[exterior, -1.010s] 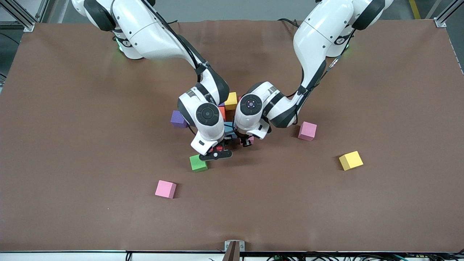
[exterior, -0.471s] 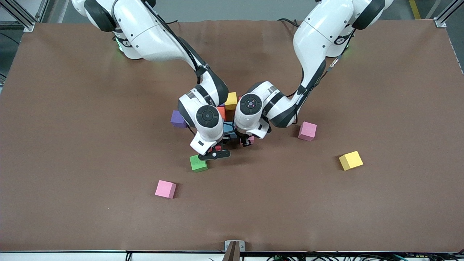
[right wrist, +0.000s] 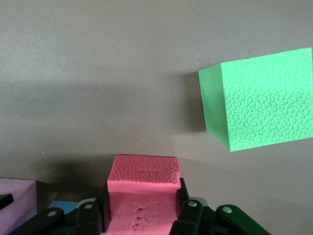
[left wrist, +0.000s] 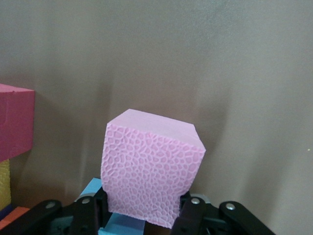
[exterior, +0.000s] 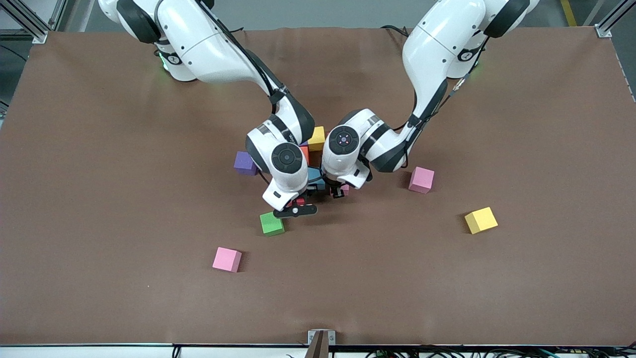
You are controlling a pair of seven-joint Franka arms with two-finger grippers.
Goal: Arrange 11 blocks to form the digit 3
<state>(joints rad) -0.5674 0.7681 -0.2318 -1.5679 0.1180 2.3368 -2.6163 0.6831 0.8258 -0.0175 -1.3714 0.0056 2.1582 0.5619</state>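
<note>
Change since a second ago: both wrists have shifted a little toward the robots' bases; the loose blocks have not moved.
Left pincer: clamped on a pink block, over the middle of the bench, beside the cluster.
Right pincer: clamped on a red block, over the bench near the green block.
Digit 3: part-built cluster under the two wrists; purple block, yellow block, an orange-red cube and a blue block show.
Loose blocks: second pink block and second yellow block toward the left arm's end; third pink block nearest the front camera.
Hidden: both wrists cover most of the cluster, so its count and layout cannot be read; in the front view both held blocks are mostly covered.
</note>
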